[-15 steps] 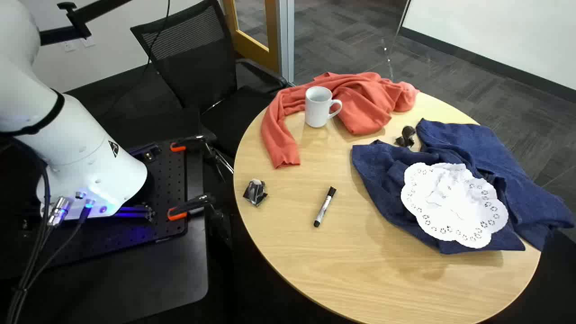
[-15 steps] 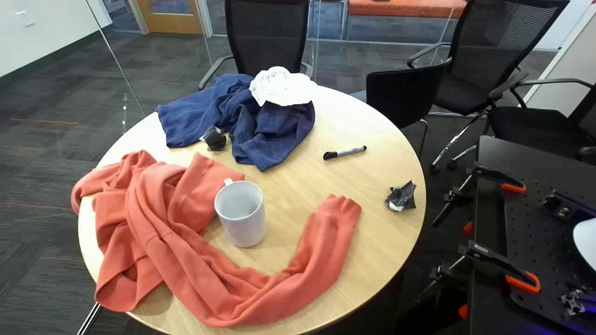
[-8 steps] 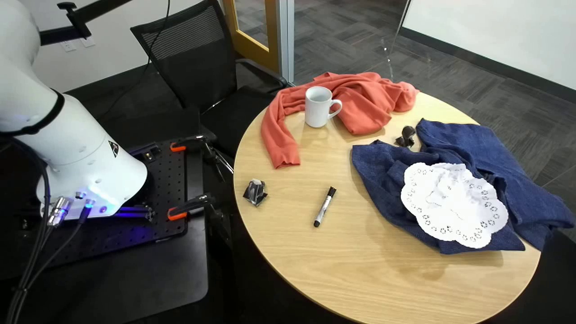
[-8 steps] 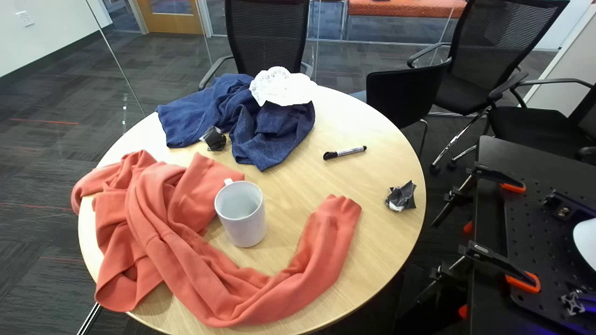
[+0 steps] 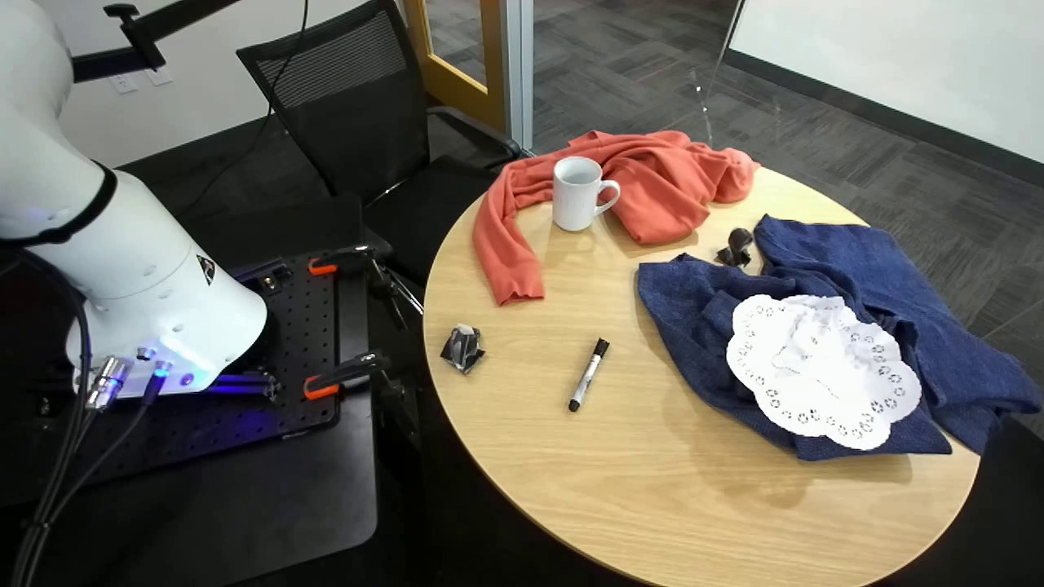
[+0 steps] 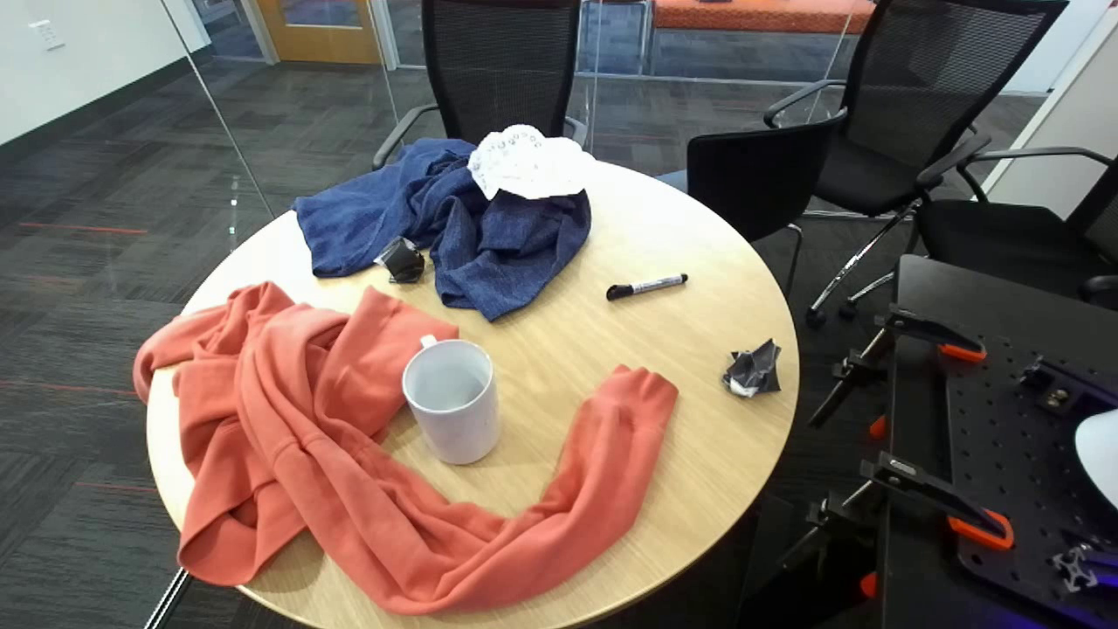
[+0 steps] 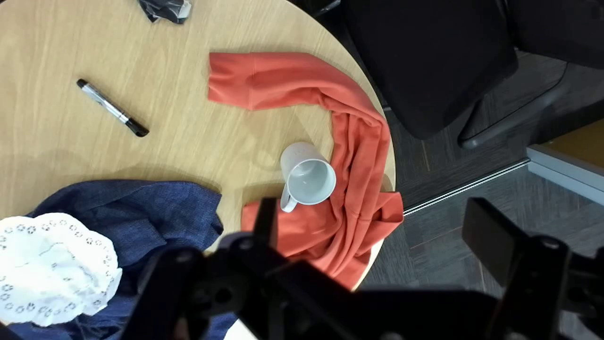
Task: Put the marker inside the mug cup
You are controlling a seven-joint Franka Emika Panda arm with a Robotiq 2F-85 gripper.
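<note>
Mug cup (image 6: 456, 419): white, single loop handle, standing upright on the round pale wooden surface (image 5: 652, 505). Marker (image 5: 589, 375): one, black ends, whitish middle, lying flat on the surface, outside the mug cup and well apart from it; in the wrist view, to the left of the mug cup and higher. Jaws: in the wrist view, spread wide apart with nothing held; one jaw appearing at the lower left of the mug cup, the other well to its right. Orange garment (image 6: 323, 437): crumpled, one sleeve curving around the mug cup; contact between the two cannot be told. Blue garment (image 5: 873, 261): bunched, in an exterior view to the right of the mug cup and lower. Paper doily (image 5: 824, 371): white, scalloped rim, lying on the blue garment, well apart from the mug cup. Crumpled black object (image 5: 463, 349): whitish patch, in an exterior view to the lower left of the mug cup, near the rim of the surface. Small dark object (image 5: 736, 247): close beside the blue garment, in an exterior view to the right of the mug cup. Robot arm (image 5: 147, 261): white, in an exterior view well to the left of the mug cup.
</note>
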